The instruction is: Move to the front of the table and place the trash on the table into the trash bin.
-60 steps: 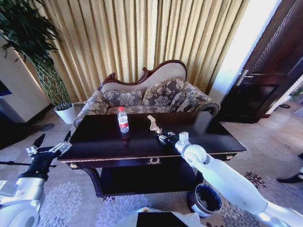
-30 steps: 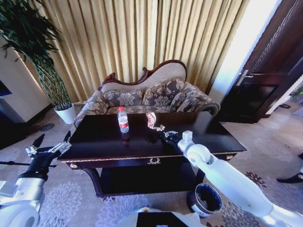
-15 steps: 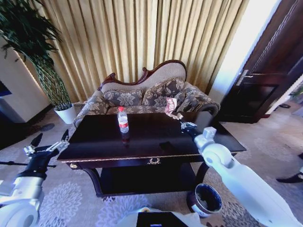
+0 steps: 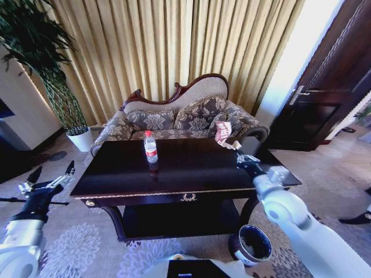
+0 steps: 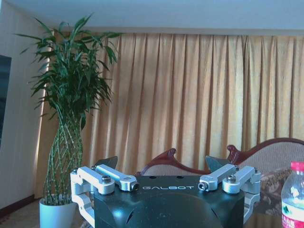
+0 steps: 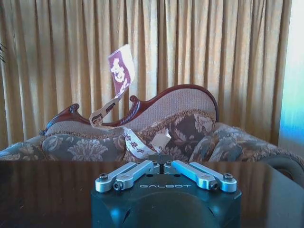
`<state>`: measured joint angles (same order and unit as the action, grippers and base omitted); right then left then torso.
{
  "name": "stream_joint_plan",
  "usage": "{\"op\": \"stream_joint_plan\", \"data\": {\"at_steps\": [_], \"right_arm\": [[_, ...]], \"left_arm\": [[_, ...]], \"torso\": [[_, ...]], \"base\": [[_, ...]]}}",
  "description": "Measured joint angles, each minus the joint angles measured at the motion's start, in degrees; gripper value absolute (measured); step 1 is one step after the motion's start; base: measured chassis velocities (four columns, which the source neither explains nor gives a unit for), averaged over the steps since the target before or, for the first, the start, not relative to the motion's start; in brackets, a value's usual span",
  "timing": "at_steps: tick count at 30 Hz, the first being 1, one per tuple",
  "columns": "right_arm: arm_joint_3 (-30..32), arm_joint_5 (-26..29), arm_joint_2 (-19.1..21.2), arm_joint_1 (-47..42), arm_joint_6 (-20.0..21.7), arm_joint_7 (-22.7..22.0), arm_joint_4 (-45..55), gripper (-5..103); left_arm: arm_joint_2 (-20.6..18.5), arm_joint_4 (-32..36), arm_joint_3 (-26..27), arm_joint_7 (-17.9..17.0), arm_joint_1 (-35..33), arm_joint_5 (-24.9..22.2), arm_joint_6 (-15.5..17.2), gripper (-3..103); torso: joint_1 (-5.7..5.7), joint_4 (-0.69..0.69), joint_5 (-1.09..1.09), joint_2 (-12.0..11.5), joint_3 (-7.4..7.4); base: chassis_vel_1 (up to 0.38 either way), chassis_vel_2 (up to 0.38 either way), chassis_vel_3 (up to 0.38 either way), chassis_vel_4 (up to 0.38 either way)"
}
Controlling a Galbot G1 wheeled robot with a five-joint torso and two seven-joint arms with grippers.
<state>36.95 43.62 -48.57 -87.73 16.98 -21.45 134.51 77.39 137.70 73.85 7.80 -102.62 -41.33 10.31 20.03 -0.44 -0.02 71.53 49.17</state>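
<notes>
**Inspector:** Report the right arm.

**Operator:** I have the right gripper point(image 4: 240, 152) raised above the table point(image 4: 174, 174), near its far right corner. Its jaws are clenched on a strip of paper trash point(image 4: 223, 132). In the right wrist view the fingers point(image 6: 137, 169) meet at their tips, pinching the strip's lower end point(image 6: 142, 151). The strip's long axis runs up and away from the jaws, tilted, with its printed reddish end uppermost and free in the air.

**Inspector:** The rest of the trash?

**Operator:** The clear bottle point(image 4: 151, 147) with red cap stands upright on the table, about midway between the near and far edges, left of centre, well apart from both grippers.

**Inspector:** The bin?

**Operator:** The trash bin point(image 4: 251, 244) sits on the carpet by the table's near right corner, mouth upward.

**Inspector:** Left arm?

**Operator:** The left gripper point(image 4: 45, 184) hangs off the table's left edge, jaws released and spread wide, holding nothing.
</notes>
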Motion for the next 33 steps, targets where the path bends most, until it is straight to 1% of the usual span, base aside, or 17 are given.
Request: {"op": "stream_joint_plan", "data": {"at_steps": [3,8,17,21,25,26,29,30,33], "right_arm": [[0.86,-1.14,-1.2,-3.13,0.01,-0.1,2.0,0],[2.18,-1.67,-1.7,-5.1,-0.01,-0.21,3.2,0],[2.9,-2.82,-3.32,-6.07,-0.14,-0.14,4.09,0],[2.9,-3.13,-3.59,-6.17,-0.21,-0.06,3.87,0],[2.41,-3.93,-3.99,-6.15,-0.39,0.02,3.41,0],[2.41,-3.93,-3.99,-6.15,-0.39,0.02,3.41,0],[1.88,-4.78,-4.33,-6.06,-0.78,0.06,3.04,0],[1.88,-4.78,-4.33,-6.06,-0.78,0.06,3.04,0],[1.6,-5.12,-4.71,-5.98,-0.99,0.09,2.68,0]], "left_arm": [[0.34,-0.16,0.05,0.44,0.7,0.16,-0.01,100],[-0.08,-0.22,-0.25,0.59,1.1,0.27,0.72,100],[-0.75,-0.18,-0.02,0.55,0.31,0.26,2.15,100],[-0.69,-0.03,-0.01,0.46,0.29,0.28,3.44,100],[-0.87,0.13,0.41,0.23,0.39,1.07,6.85,100],[-0.87,0.13,0.41,0.23,0.39,1.07,6.85,100],[-1.51,0.45,1.15,0.7,0.57,1.31,9.21,100],[-1.51,0.45,1.15,0.7,0.57,1.31,9.21,100],[-2.08,0.98,1.77,0.72,0.79,1.4,12.23,100]], "torso": [[0.0,0.01,0.0,0.0,0.0],[0.0,0.01,0.01,0.0,0.01],[0.0,0.01,0.0,0.0,0.01],[0.01,0.01,0.01,-0.01,0.01],[0.0,0.01,0.0,0.0,0.0],[0.0,0.01,0.0,0.0,0.0],[-0.01,0.01,0.0,0.0,0.0],[-0.01,0.01,0.0,0.0,0.0],[0.0,0.01,0.01,0.0,0.0]], "base": [[0.0,0.0,0.0,0.0],[0.0,0.0,0.0,0.0],[0.025,-0.026,-0.038,0.02],[0.106,-0.085,-0.091,0.101],[0.132,-0.138,-0.138,0.133],[0.139,-0.143,-0.123,0.148],[0.146,-0.157,-0.125,0.156],[0.149,-0.164,-0.126,0.159],[0.134,-0.14,-0.123,0.136]]}}
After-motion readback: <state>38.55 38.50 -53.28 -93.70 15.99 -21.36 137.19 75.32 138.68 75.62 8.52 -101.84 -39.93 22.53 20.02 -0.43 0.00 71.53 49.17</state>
